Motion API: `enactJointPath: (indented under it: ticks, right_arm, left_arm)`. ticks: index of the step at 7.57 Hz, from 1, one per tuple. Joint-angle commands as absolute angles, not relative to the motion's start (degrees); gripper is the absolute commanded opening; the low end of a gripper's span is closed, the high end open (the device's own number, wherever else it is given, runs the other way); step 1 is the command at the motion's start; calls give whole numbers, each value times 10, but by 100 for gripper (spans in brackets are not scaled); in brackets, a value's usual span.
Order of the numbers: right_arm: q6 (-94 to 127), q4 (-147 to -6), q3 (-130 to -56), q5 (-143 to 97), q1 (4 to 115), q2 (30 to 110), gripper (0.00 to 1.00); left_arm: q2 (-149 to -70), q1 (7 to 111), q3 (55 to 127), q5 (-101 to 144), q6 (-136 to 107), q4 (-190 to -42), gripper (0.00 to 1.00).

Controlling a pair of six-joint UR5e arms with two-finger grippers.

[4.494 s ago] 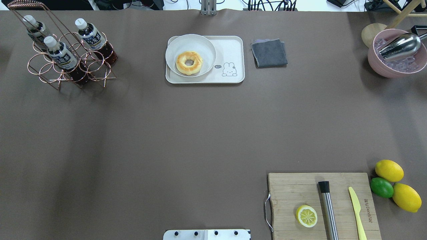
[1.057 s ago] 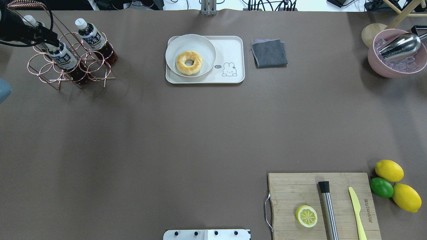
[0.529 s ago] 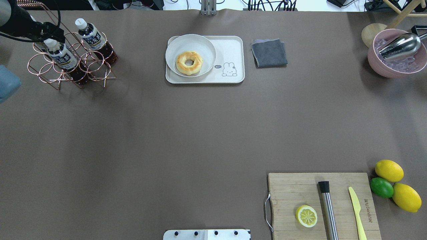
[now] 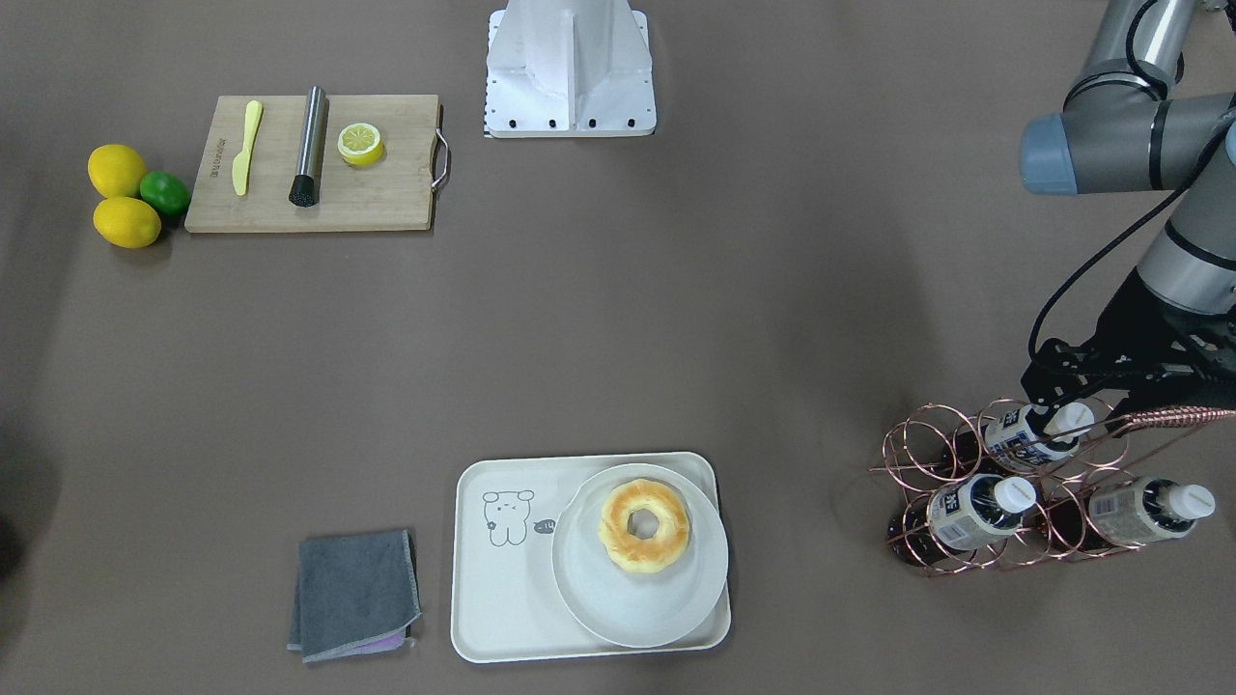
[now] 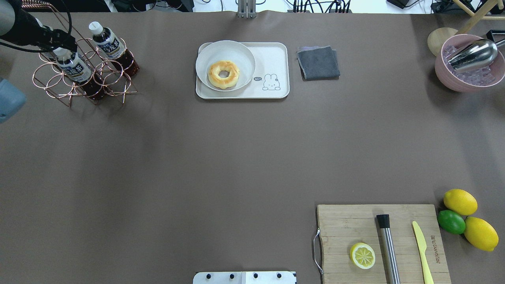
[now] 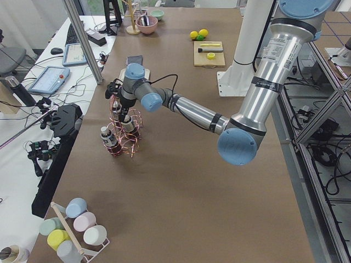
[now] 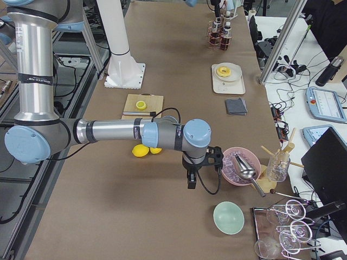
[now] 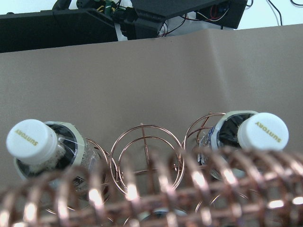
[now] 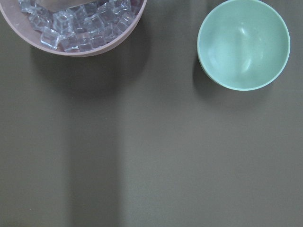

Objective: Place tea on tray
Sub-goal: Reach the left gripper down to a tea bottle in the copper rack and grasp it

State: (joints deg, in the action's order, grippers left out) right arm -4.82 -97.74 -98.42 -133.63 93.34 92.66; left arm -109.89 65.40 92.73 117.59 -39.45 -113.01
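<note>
Tea (image 4: 1025, 431) leans in the rack (image 4: 927, 454), left end effector (image 4: 1062, 391) just above its cap (finger spread: cannot tell). Tray (image 4: 502, 579) sits well apart from the rack; right end effector (image 7: 191, 181) too, its fingers wide open.

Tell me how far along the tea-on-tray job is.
Nothing is done yet: all three clear plastic bottles of dark tea sit in the copper wire rack, and the cream-white rectangular tray holds only a round pale plate with a doughnut. In hand: the left gripper is at the rack, by one bottle's cap; grip unclear. Left: lift out, carry, set down.
</note>
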Motion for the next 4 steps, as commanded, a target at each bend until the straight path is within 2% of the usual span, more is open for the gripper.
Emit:
enactJointPath:
  ticks: [1,3,4]
  right_arm:
    - [-48,-977,-983,-1337,933,929,100]
    - [-48,-977,-983,-1337,933,928,100]
    - [-48,-977,-984,-1337,933,928,100]
  left_arm:
    - [-1082,656,947,1179,-395,-1129,78]
    - [-1077,656,948,1173,-394,-1129,78]
    - [-1077,656,950,1174,-395,-1129,74]
